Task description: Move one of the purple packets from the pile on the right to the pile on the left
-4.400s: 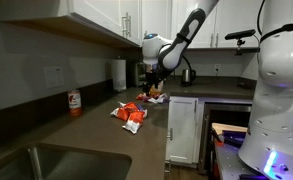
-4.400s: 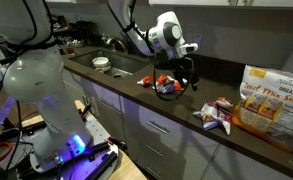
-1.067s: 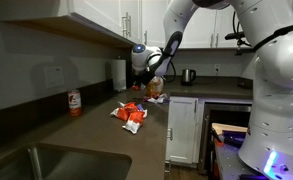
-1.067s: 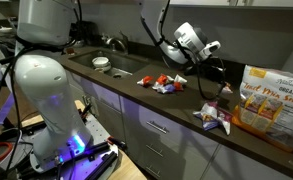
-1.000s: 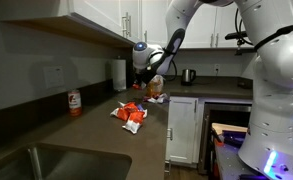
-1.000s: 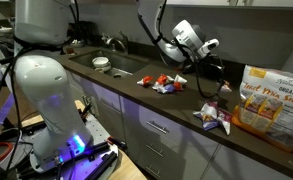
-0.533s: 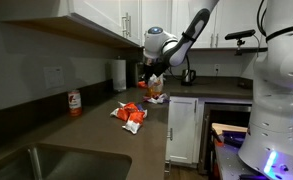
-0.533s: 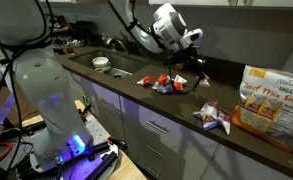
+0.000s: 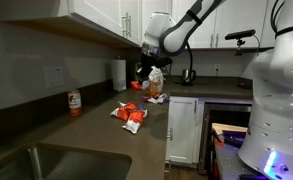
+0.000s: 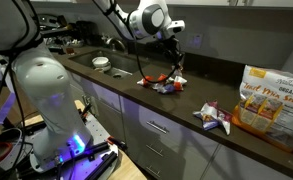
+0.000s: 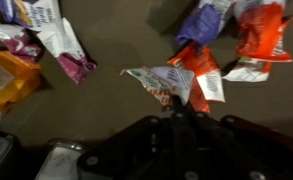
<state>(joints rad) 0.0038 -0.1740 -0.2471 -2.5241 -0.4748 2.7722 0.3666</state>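
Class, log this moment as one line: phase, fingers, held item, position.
phase: hover with load | gripper: fingers shut on packet | position: above pile | release: not yet

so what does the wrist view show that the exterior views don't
Only the wrist view: close up, a pale packet right at the fingers, with purple packets and orange packets around it. Only the exterior views: the arm, the sink and the cabinets. Both: the fingers over a pile of packets on the dark counter.
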